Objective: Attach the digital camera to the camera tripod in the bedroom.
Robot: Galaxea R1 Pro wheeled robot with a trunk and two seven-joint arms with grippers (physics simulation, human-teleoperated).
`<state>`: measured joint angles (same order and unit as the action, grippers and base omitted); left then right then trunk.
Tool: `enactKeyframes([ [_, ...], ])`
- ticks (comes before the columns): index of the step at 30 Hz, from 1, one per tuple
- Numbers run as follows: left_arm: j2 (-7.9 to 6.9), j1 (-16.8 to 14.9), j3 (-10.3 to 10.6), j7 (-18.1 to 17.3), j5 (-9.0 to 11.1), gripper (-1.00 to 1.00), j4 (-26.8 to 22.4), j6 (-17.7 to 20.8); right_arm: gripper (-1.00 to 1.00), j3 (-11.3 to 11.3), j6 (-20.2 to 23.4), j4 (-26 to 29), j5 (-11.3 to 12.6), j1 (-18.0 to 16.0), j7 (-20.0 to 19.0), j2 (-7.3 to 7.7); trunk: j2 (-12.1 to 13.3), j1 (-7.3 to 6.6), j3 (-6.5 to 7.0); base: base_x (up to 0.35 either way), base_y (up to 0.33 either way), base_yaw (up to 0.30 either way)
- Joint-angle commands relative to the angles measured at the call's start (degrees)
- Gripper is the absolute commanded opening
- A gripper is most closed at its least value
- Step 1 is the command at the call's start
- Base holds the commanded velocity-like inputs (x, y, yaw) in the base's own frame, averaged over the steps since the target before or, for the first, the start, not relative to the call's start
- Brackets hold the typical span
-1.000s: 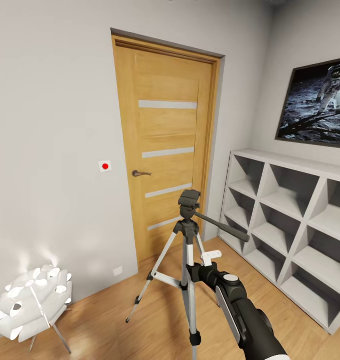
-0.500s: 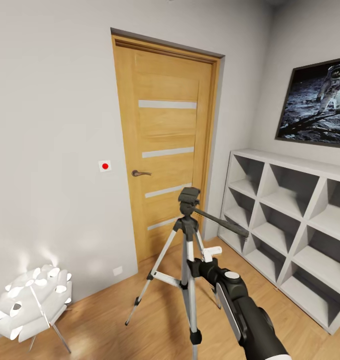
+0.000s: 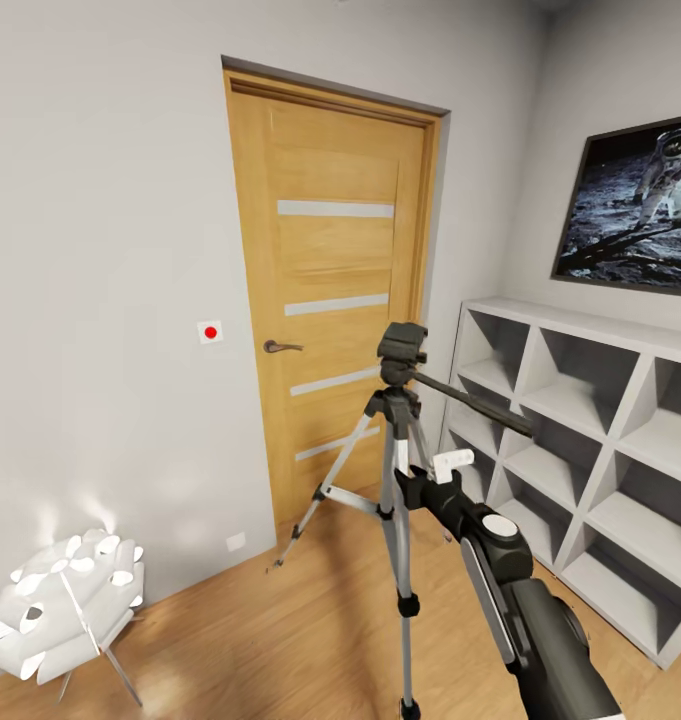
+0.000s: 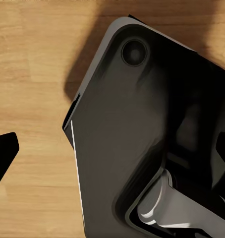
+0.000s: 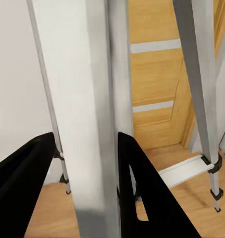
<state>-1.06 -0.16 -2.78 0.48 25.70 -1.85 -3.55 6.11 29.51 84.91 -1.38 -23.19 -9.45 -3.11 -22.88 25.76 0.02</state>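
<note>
The right gripper (image 3: 405, 490) is clamping the camera tripod (image 3: 395, 470) by the silver front leg (image 5: 87, 124), its two black fingers (image 5: 142, 198) standing on either side of that leg in the right wrist view. In the head view the tripod is standing before the wooden door (image 3: 330, 290), its black head (image 3: 402, 352) topping the legs and the long pan handle (image 3: 475, 400) pointing toward 3 o'clock, at the white cube shelf (image 3: 590, 450). The right arm (image 3: 520, 600) is reaching in from 5 o'clock. A white petal floor lamp (image 3: 65, 605) is sitting at 8 o'clock, well apart from the tripod, and a framed astronaut picture (image 3: 635, 205) is hanging at 2 o'clock. In the left wrist view, a dark robot part (image 4: 142, 134) is hanging over the wood floor (image 4: 28, 74); whether the left gripper is apart or together cannot be told.
</note>
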Motion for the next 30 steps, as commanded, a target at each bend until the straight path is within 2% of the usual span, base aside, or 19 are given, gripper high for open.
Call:
enactKeyframes([
  [1,0.01,-0.02,-0.27,0.05,-0.12,1.0,0.05,-0.14,-1.0,0.01,0.36,0.51,0.41,-0.01,-0.31,0.39,-0.04,0.02,-0.02,0.0,0.0,0.0],
  [30,0.01,-0.02,0.13,0.03,-0.12,1.0,0.02,-0.14,-1.0,0.09,1.03,0.79,0.47,-0.01,-0.35,0.88,-0.04,0.02,-0.02,0.0,0.0,0.0],
])
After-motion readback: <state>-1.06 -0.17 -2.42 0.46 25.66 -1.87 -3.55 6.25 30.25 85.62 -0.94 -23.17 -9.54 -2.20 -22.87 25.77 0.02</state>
